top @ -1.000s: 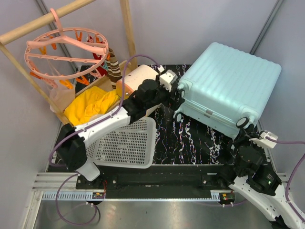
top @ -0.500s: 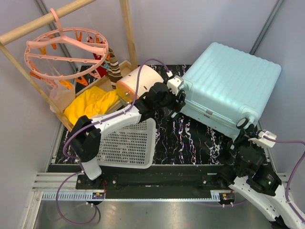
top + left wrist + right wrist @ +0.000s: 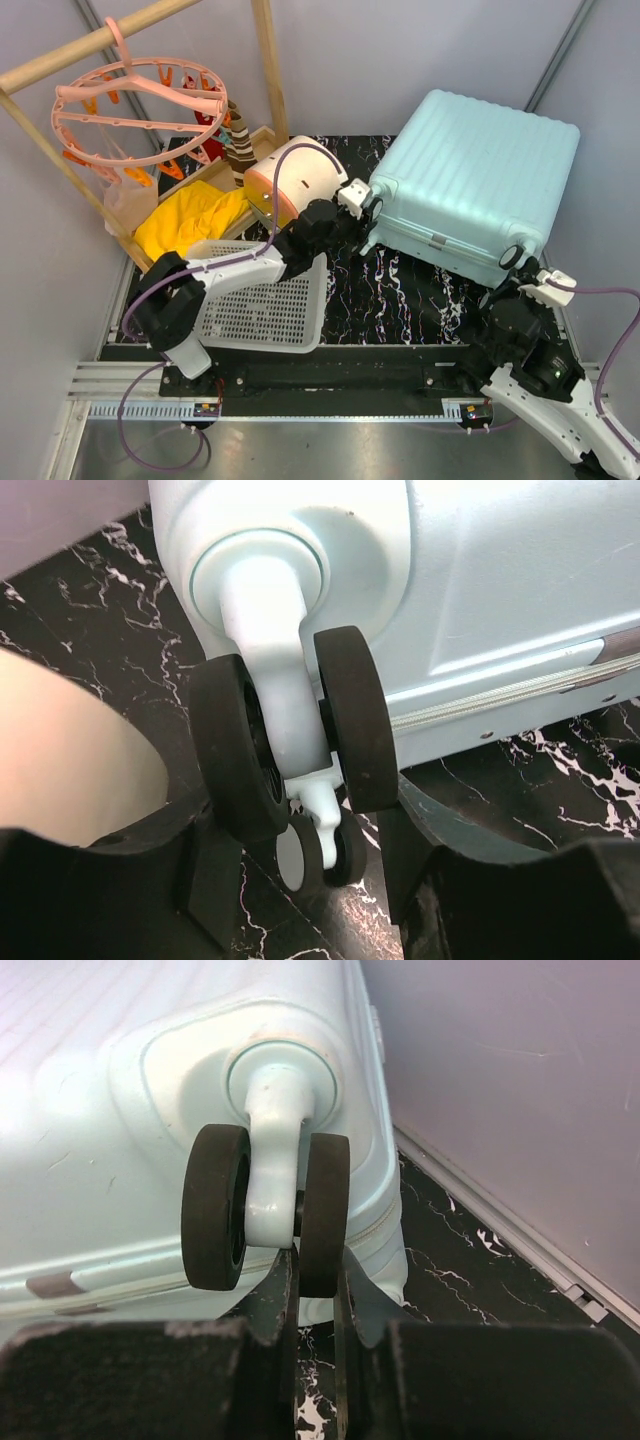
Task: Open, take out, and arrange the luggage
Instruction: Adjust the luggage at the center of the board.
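Observation:
The luggage (image 3: 480,170), a pale mint-blue hard-shell suitcase, lies flat and closed on the black marbled mat, its wheels facing the arms. My left gripper (image 3: 360,208) is at its near left corner. In the left wrist view the left gripper (image 3: 305,865) is shut on the black double wheel (image 3: 350,720) under the shell (image 3: 500,570), one finger against each outer side. My right gripper (image 3: 507,278) is at the near right corner. In the right wrist view the right gripper (image 3: 315,1280) is shut on the right-hand disc of that wheel (image 3: 325,1210), below the shell (image 3: 80,1110).
A white perforated basket (image 3: 265,300) lies under the left arm. A cream-and-orange rounded box (image 3: 295,180) stands just left of the suitcase. To its left are a wooden crate with yellow cloth (image 3: 190,220) and a pink round clip hanger (image 3: 140,100). A wall (image 3: 520,1080) runs close on the right.
My left gripper's jaws have narrowed from wide open onto the suitcase's left wheel. The suitcase has shifted slightly back and to the left. The right gripper stays shut on its wheel.

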Available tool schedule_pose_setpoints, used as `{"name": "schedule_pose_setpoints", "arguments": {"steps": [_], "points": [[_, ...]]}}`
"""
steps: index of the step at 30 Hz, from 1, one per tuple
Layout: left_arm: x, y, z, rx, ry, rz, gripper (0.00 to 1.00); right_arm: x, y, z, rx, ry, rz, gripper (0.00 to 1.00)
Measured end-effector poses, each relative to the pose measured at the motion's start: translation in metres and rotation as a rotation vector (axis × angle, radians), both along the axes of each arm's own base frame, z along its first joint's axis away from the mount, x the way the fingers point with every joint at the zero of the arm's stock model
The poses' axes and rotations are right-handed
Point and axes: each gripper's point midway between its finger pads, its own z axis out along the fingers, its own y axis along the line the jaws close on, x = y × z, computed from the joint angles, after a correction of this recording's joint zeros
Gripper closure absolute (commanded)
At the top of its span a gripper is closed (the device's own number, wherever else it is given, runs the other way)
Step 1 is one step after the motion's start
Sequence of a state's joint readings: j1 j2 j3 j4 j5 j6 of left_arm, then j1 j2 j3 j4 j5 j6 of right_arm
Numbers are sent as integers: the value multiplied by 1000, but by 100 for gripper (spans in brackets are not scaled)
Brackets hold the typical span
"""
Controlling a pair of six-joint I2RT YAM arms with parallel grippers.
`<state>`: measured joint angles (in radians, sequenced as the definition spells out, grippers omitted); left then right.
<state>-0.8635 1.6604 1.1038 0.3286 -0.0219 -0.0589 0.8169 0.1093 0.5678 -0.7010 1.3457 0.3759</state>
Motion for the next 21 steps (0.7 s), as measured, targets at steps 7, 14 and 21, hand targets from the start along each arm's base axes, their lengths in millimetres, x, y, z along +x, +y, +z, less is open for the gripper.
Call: {"name": "schedule_pose_setpoints", "arguments": {"steps": [7,14,21], "points": [[-27,20,-1,-5,-54,48,100,6,4,1,-5,5,-41,94],[-27,49,-7,37,-73,165,100,30,23,18,-235,192,-85,47],[-33,47,-8,27,-59,194,100,48,37,42,-249,223,-104,13]]}}
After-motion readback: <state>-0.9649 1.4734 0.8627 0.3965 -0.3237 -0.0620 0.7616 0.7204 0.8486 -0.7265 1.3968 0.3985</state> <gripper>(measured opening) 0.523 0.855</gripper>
